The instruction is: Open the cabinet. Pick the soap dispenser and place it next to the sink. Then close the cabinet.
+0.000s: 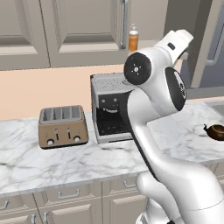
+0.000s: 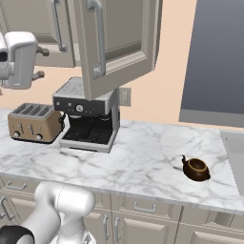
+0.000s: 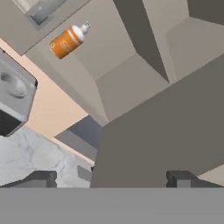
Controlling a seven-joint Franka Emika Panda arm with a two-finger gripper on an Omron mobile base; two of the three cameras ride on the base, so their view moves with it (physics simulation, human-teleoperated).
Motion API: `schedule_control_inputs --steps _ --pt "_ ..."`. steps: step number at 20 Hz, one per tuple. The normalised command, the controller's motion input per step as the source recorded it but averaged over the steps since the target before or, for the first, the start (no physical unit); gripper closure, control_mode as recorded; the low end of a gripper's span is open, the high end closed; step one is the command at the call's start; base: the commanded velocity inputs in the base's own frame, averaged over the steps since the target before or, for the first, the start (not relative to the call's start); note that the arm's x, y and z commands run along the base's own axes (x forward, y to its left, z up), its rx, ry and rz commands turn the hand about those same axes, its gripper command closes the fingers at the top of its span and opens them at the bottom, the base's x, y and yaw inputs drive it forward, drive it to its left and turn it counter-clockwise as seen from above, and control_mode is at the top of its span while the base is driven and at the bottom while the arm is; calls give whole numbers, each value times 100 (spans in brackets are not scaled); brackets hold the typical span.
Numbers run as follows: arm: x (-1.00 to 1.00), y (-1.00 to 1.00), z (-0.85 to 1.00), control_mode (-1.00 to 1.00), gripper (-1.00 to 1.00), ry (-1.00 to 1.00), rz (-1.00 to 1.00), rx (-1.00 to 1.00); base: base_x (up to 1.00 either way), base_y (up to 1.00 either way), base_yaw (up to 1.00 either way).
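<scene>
The tall greige cabinet (image 1: pixel 83 26) has its right door (image 2: pixel 119 43) swung out toward me; the left door stays closed. Inside, on the bottom shelf, the small orange-brown soap dispenser (image 1: pixel 133 39) stands upright, and it also appears at the upper left of the hand view (image 3: pixel 68 40). My gripper (image 3: pixel 111 179) is open with nothing between its fingertips. It hangs in front of the opening, well short of the bottle, and sits at the left edge of the right base view (image 2: pixel 40 62). A corner of the grey sink (image 2: pixel 233 147) lies at the far right of the marble counter.
Below the cabinet, a silver coffee machine (image 2: pixel 88 114) stands on the counter with a tan toaster (image 2: pixel 33 123) to its left. A brown teapot (image 2: pixel 195 169) sits near the sink. The open door overhangs the coffee machine. Low drawers run under the counter.
</scene>
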Motion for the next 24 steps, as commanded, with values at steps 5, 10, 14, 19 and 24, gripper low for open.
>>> schedule_control_inputs --steps 5,10,14,19,24 --pt "45 -49 0 -100 -100 8 -4 -9 0 0 0" --pt "6 -36 0 -100 -100 10 -11 -8 0 0 0" --pt "18 -25 0 -100 -100 11 -12 -11 0 0 0" --pt "39 -15 -1 -100 -100 11 -6 -10 0 0 0" --pt "47 -16 -4 -100 -100 1 -2 -3 0 0 0"
